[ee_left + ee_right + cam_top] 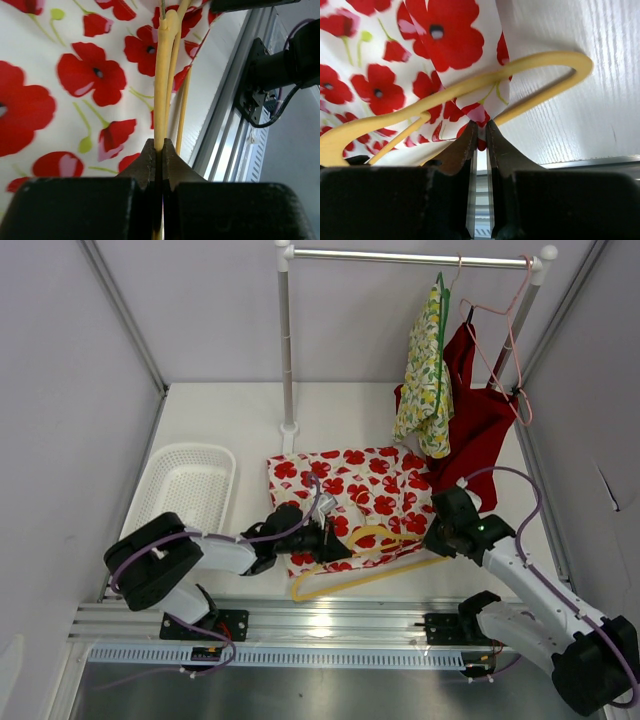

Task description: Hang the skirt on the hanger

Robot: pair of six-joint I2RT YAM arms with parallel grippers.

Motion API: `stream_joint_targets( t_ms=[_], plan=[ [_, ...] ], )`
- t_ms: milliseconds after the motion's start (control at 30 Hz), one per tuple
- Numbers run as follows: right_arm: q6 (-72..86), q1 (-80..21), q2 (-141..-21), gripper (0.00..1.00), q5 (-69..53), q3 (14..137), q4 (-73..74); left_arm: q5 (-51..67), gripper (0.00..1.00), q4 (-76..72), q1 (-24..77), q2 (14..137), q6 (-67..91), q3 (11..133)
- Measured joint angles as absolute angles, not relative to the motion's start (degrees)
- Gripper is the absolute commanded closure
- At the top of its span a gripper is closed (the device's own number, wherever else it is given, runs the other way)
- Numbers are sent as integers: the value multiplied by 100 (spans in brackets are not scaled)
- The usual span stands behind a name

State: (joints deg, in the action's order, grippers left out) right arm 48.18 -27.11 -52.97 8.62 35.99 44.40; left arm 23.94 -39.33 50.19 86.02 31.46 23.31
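The skirt (350, 490) lies spread on the table (230, 420), white with red poppies, between the two arms and just in front of the foot of the clothes rail (410, 257). The yellow hanger (162, 75) lies at the near edge of the skirt, partly on the cloth and partly on the bare table.

The left gripper (161, 150) is clamped on the hanger: in the left wrist view both fingers press on the thin yellow bar and I see no gap. The right gripper (480, 132) is almost together and pinches a corner of the skirt. In the right wrist view this corner passes under the upper arm of the hanger and over its bottom bar, and only a little cloth sits between the fingertips.

I judge that the step in hand is to pull the cloth through the hanger, over its bottom bar, and that it is only at its beginning, because most of the skirt lies outside the hanger.

Several things could go wrong from here. The right grip holds only a small tip of cloth, so a strong pull may draw it out of the fingers, and the corner would fall back. The hanger is thin and looks smooth, and it is held at one place only. If the cloth drags on it, it may turn between the left fingers. And if the hanger is lifted with only one corner over it, the weight of the rest may slide the skirt off the bar.
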Motion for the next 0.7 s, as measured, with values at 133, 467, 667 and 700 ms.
stream_joint_targets(
  t_ms=[133,467,667,700],
  plan=[
    [4674,-2386,-5360,92,668,3688,4458,2351,100,-3931,4871,8678,3133,2338],
    [4464,-1922,-5621,92,419,3715,4515,2244,100,-3962,4792,8840,3048,2340],
    [4383,-1691,-5673,92,392,3715,4512,2018,100,-3948,4744,8840,3046,2340],
    [4375,-1629,-5673,92,386,3715,4512,1966,100,-3951,4727,8840,3048,2340]
  ],
)
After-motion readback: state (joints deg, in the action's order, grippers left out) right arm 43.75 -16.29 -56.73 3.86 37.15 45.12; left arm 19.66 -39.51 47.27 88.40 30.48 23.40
